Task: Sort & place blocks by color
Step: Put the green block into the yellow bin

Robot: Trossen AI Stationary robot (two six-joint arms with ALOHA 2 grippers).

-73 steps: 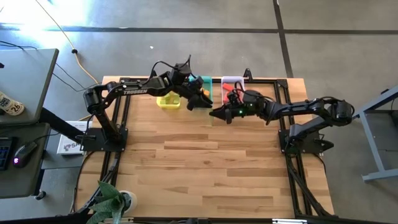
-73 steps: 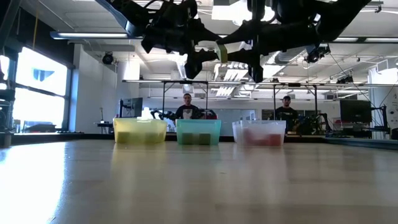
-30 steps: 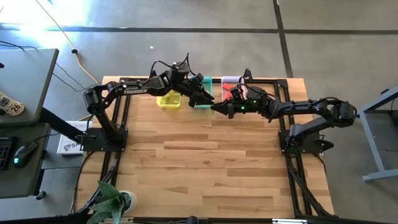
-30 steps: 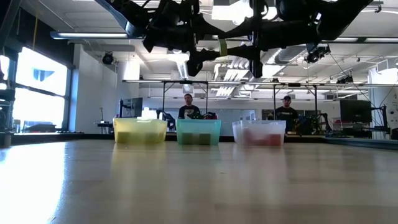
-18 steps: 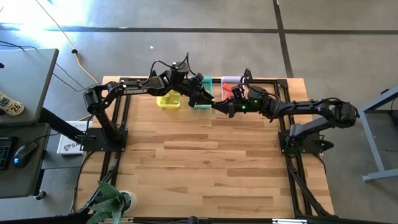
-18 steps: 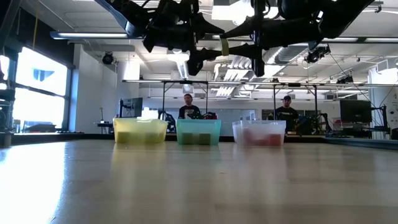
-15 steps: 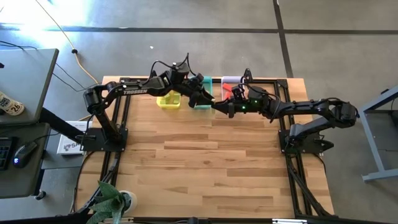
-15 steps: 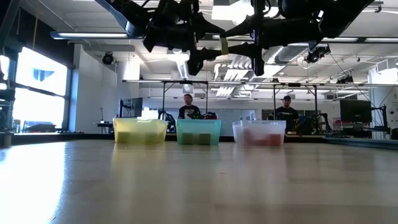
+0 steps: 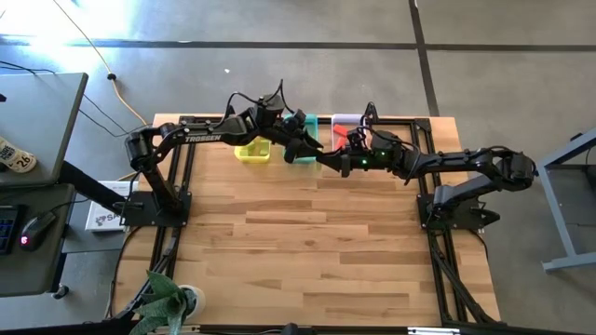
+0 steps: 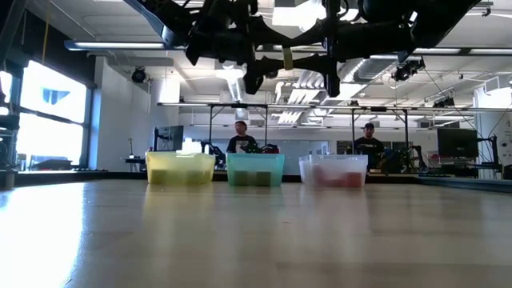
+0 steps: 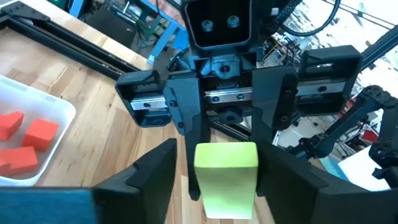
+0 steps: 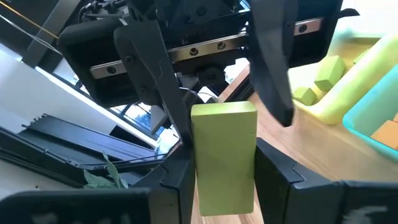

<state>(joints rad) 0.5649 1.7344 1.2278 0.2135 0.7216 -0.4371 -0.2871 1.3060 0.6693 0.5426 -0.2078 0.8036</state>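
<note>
A light green cuboid block (image 12: 224, 155) hangs in the air above the near side of the teal bin (image 9: 303, 140). My right gripper (image 12: 224, 177) is shut on it, reaching in from the table's right (image 9: 328, 160). My left gripper (image 11: 224, 165) faces it from the left (image 9: 310, 149) and is open. Its fingers (image 12: 149, 87) stand on either side of the block's free end without touching it. In the low view the block (image 10: 287, 58) shows high between both grippers. My right gripper pinches the green block between its two fingers (image 11: 194, 143), on two opposite side faces (image 12: 202, 168). The fingers come about level from the table's right. The block is lifted clear and sticks out ahead of the fingertips toward the left gripper.
Three bins stand in a row at the table's far edge: a yellow bin (image 9: 251, 149) holding green blocks (image 12: 323, 78), the teal bin with an orange block (image 12: 382, 127), and a clear bin (image 9: 346, 123) holding red blocks (image 11: 28, 143). People stand in the room behind (image 10: 240, 140).
My right gripper has carried the green block a little toward the table's far side and slightly up, closer to the left gripper. The left gripper has stayed open, and the block's free end now stands between its fingers.
</note>
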